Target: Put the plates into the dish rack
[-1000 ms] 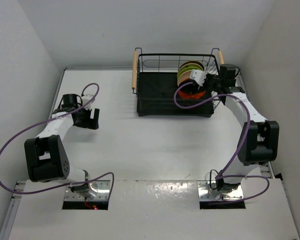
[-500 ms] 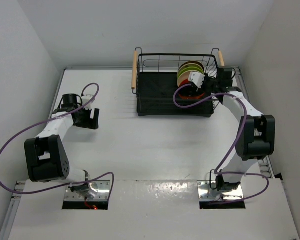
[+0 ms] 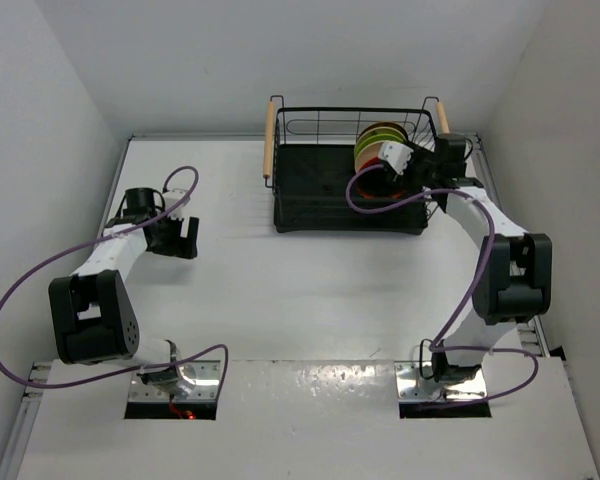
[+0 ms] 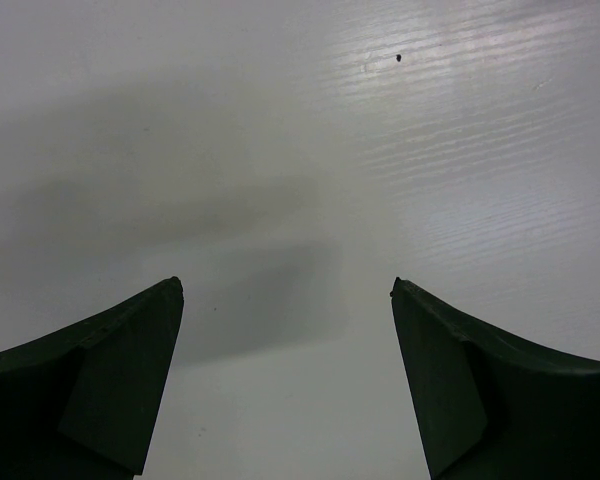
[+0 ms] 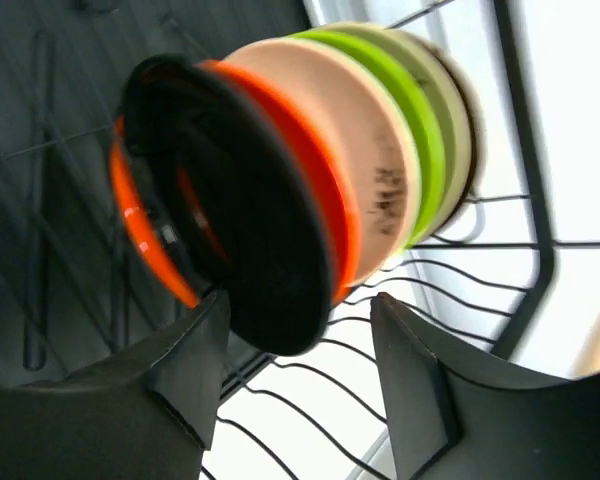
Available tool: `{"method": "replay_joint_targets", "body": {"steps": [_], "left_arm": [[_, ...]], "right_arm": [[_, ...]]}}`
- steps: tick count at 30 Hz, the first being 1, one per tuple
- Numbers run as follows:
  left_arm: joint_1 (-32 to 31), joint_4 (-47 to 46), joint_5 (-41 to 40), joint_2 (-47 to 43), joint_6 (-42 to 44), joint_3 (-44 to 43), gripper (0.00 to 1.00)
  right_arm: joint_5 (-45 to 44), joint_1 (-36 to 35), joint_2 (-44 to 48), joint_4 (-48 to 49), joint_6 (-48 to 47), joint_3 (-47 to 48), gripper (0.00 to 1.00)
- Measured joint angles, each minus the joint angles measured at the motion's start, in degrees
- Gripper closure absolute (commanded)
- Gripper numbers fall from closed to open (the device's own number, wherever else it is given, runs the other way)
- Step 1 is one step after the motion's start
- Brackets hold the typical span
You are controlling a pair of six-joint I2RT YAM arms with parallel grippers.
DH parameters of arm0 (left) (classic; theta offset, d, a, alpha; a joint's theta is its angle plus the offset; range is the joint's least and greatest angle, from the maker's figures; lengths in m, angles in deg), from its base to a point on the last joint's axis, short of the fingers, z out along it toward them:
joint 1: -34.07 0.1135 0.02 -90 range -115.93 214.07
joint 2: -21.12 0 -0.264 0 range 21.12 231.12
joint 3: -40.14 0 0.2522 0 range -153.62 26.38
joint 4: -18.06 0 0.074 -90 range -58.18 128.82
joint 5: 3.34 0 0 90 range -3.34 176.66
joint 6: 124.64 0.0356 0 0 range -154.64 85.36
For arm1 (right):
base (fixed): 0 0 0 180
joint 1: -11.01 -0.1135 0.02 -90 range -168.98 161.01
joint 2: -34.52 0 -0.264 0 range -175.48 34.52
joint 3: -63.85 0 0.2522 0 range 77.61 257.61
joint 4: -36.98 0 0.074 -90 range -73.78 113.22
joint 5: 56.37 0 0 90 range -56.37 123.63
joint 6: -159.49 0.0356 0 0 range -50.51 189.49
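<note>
- Glossy black is the nearest of the plates in the right wrist view. It stands on edge at the front of a row, its lower rim between the two fingers of the right gripper.
- Those fingers stand apart, wider than the rim, with a gap showing at least on the right of the frame. They hold nothing.
- Behind the black plate come the orange plate, the beige plate with its dark patch, the lime green plate and a cream plate. A darker edge past that may be a sixth.
- All of them are upright in the dish rack, in its right-hand end, upper centre-right of the overhead frame.
- My reading is that this is the letting-go of the black plate, with the loading at or near its end.
- The next move calls for backing the right gripper straight off the rim without brushing it. A nudge could tip the plate or shift the row.
- The left gripper is spread wide and empty over bare table. From overhead it sits at mid-left, well apart from the rack.
- The wrist view alone gives the plate order, the dark patch and the gap at the fingers. Overhead, the stack is a small cluster, partly hidden by the gripper.
- The overhead view alone shows the whole rack, its two wooden handles and no plate left on the table.
</note>
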Motion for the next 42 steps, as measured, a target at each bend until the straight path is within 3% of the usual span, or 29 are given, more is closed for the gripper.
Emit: {"method": "replay_joint_targets", "body": {"steps": [3, 13, 20, 31, 34, 38, 42], "left_arm": [[0.0, 0.0, 0.0, 0.0, 0.0, 0.0, 0.10], [-0.3, 0.0, 0.0, -0.2, 0.0, 0.0, 0.10], [-0.8, 0.0, 0.0, -0.5, 0.0, 0.0, 0.10], [-1.0, 0.0, 0.0, -1.1, 0.0, 0.0, 0.10], [-1.0, 0.0, 0.0, -1.2, 0.0, 0.0, 0.10], [-1.0, 0.0, 0.0, -1.2, 0.0, 0.0, 0.10], [-1.0, 0.0, 0.0, -1.2, 0.0, 0.0, 0.10]], "right_arm": [[-1.0, 0.0, 2.3, 3.5, 4.0, -0.6, 0.30], [2.0, 5.0, 15.2, 19.3, 23.8, -5.0, 0.24], [9.1, 5.8, 8.5, 11.5, 27.1, 1.1, 0.51], [14.7, 5.8, -5.3, 1.0, 28.3, 7.6, 0.56], [15.1, 5.7, -5.9, -1.2, 27.2, 7.9, 0.66], [14.7, 5.3, -6.2, -2.0, 25.3, 8.0, 0.71], [12.7, 4.3, -6.4, -1.9, 21.5, 8.0, 0.87]]}}
